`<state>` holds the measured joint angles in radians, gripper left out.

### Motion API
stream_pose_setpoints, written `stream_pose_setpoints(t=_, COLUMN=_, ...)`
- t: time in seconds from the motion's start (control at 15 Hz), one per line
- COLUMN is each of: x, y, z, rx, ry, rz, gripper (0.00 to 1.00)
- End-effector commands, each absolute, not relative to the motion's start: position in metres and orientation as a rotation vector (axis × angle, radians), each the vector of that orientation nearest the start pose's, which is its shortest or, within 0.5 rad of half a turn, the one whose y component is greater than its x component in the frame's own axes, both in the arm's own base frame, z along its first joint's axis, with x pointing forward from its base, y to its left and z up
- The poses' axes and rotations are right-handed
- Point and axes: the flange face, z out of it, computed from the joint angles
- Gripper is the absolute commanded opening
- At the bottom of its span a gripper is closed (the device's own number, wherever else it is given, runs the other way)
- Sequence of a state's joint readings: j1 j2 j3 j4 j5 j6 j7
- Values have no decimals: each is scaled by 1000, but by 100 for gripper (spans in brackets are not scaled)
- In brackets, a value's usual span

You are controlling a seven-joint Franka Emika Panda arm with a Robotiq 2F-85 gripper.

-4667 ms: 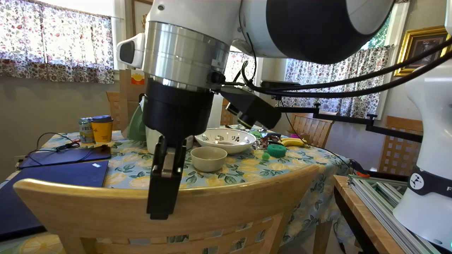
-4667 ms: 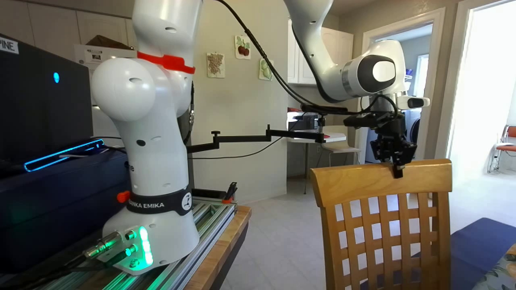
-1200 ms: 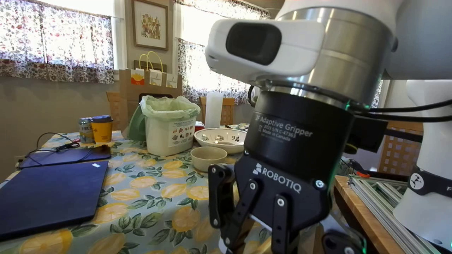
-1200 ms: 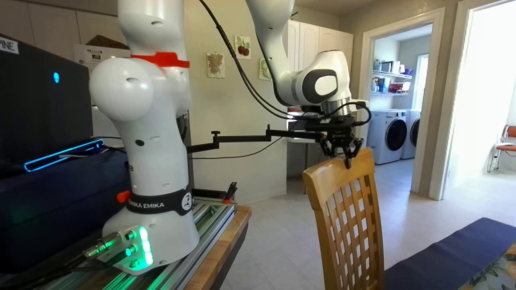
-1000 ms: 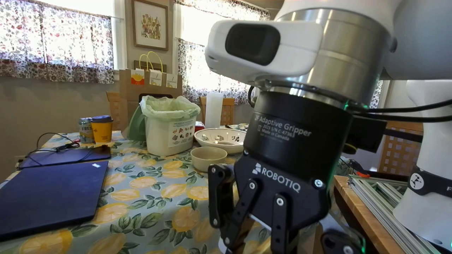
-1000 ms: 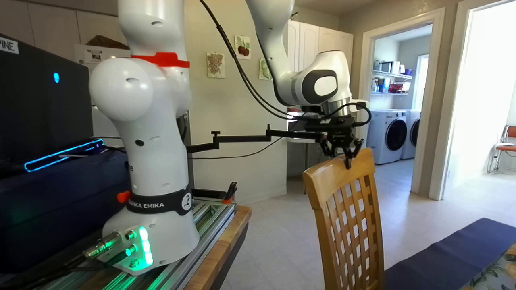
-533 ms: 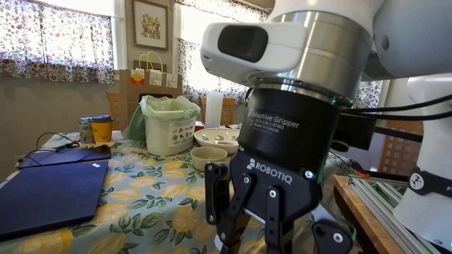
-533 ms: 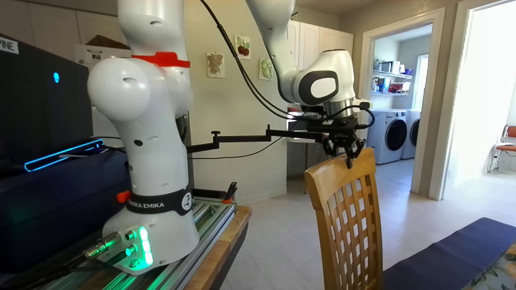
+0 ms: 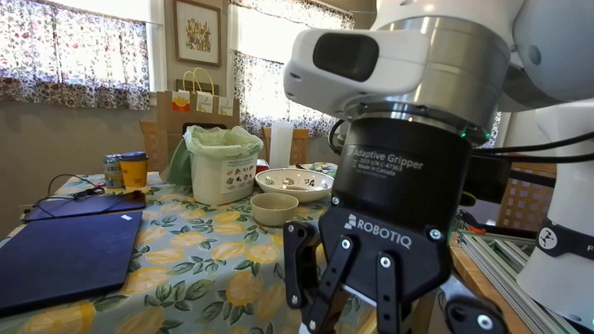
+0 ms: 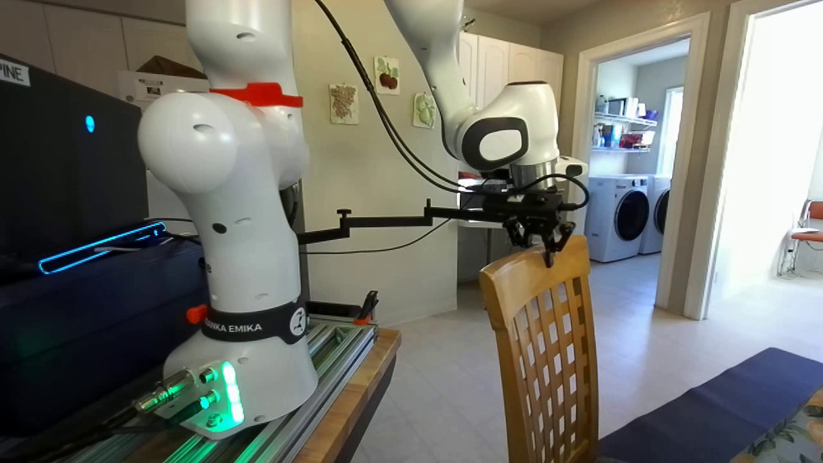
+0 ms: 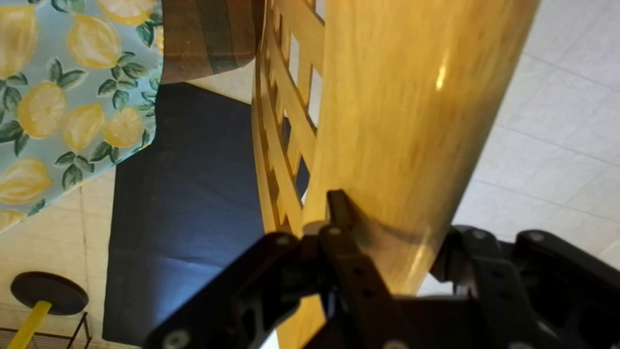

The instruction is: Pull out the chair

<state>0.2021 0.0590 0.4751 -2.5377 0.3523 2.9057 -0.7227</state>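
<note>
The light-tan chair (image 10: 514, 286) stands at an angle, its lattice back turned partly away in an exterior view. My gripper (image 10: 549, 254) sits over its curved top rail from above. In the wrist view the gripper (image 11: 392, 232) has a finger on each side of the rail of the chair (image 11: 411, 97), with wood filling the space between. Close to the camera, the gripper body (image 9: 385, 260) fills the lower right of an exterior view; its fingertips are cut off there, and only a sliver of wood shows below it.
The table wears a lemon-print cloth (image 9: 227, 278) bearing a dark laptop (image 9: 65, 260), a lined bin (image 9: 222, 171) and bowls. A dark mat (image 10: 714, 405) lies on the floor beside the chair. The robot's wooden bench (image 10: 360, 379) stands near it.
Over several seconds the chair has turned and shifted with my gripper, away from its place along the table. In the last half second both moved slightly further toward the robot's base.
</note>
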Motion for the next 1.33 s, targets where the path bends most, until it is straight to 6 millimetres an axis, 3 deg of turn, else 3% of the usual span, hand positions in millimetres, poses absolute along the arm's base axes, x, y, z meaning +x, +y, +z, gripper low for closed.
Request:
stream_pose_setpoints(t=0.0, x=359, y=322, z=289, rx=-2392, ry=-1642, rz=-394, gripper=8)
stream_pose_setpoints(t=0.6, x=353, y=317, z=286, rx=-2387, ry=-1668, rz=-377, gripper=8)
stream_pose_setpoints(t=0.67, x=353, y=315, z=285, rx=-2395, ry=-1672, rz=-372, gripper=57)
stream_pose_setpoints(t=0.93, x=354, y=314, z=284, rx=-2399, ry=-1668, rz=-367, gripper=59)
stream_pose_setpoints(t=1.27, x=348, y=320, z=289, rx=-2355, ry=-1723, rz=-278, gripper=95)
